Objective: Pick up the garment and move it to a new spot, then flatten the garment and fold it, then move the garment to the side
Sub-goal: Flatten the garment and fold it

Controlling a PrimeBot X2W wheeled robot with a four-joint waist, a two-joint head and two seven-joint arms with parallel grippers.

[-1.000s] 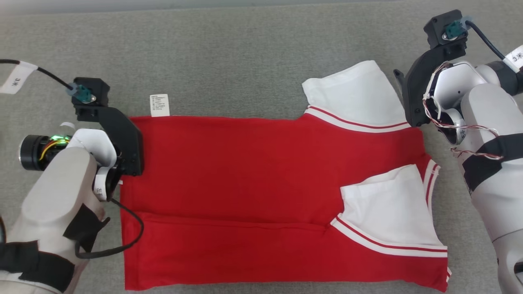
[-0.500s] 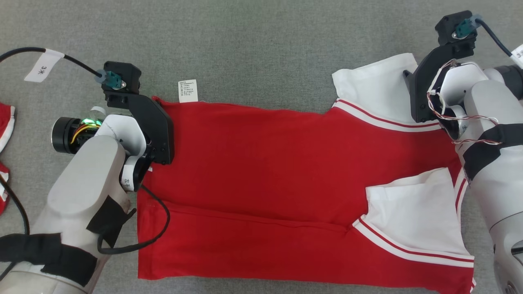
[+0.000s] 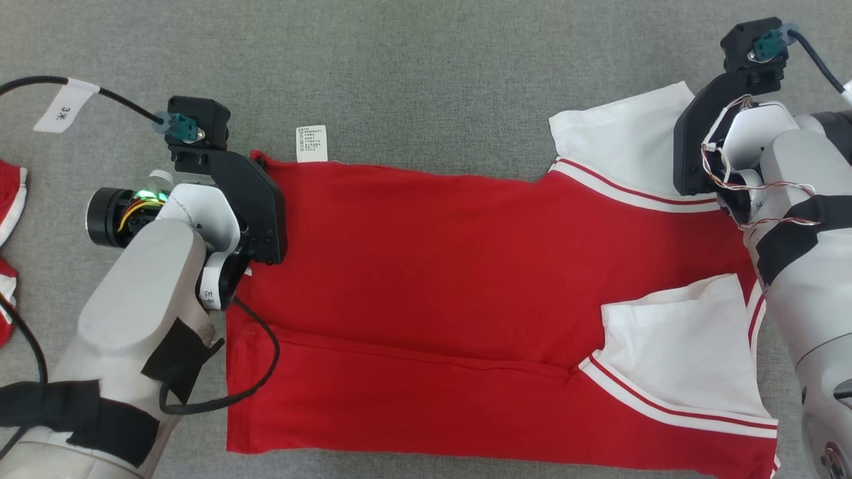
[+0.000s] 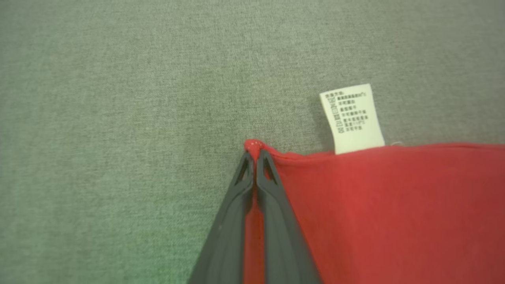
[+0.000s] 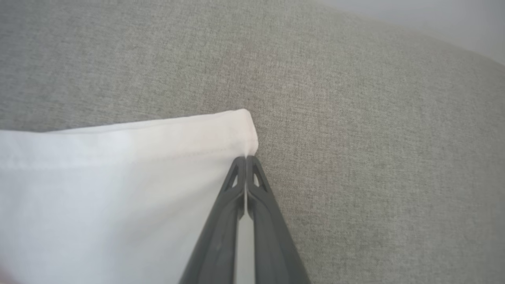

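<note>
Left tool (image 4: 254, 157) pinches garment (image 3: 466, 266) at far hem corner, right tool (image 5: 245, 161) at far sleeve (image 5: 118, 189) corner, both fully closed; long axis runs between them.

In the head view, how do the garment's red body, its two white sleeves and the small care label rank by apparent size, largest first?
1. red body
2. lower white sleeve
3. upper white sleeve; the right arm hides part of it, so its place below the lower one is unsure
4. care label

Bright, diffuse light, soft shadow beside the care label (image 4: 352, 118), head view sharp, left gripper (image 4: 254, 157) blurred near the lens.
</note>
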